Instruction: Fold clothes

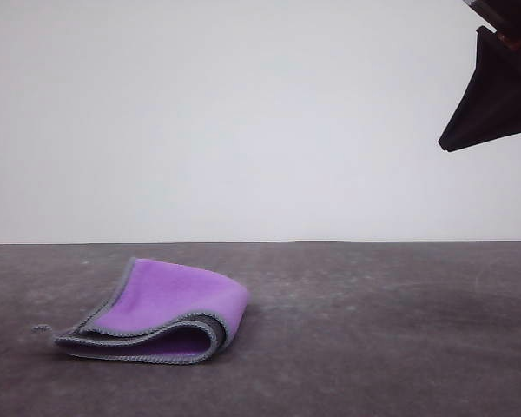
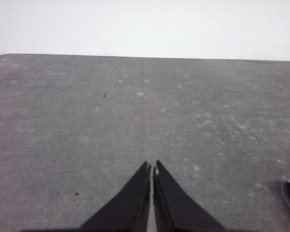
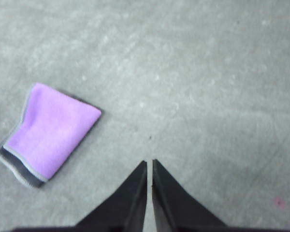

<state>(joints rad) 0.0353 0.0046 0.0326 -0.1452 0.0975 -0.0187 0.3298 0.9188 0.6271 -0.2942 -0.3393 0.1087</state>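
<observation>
Lying folded, purple face up, the cloth (image 1: 161,311) sits toward the desk's (image 1: 373,347) front-left. Both hands are closed and empty: the right hand (image 3: 149,163) hovers high, well apart; the left hand (image 2: 152,167) seems nearer, the cloth just beside it.

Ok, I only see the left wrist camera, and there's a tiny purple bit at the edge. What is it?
Observer: That's the cloth, folded over on the table, purple face up.
Operator: Is it folded flat?
Observer: No. In the front view the fold bulges open, showing stacked grey edging.
Operator: Where's the other pincer?
Observer: The right pincer is shut and empty, high above bare table, apart from the cloth.
</observation>
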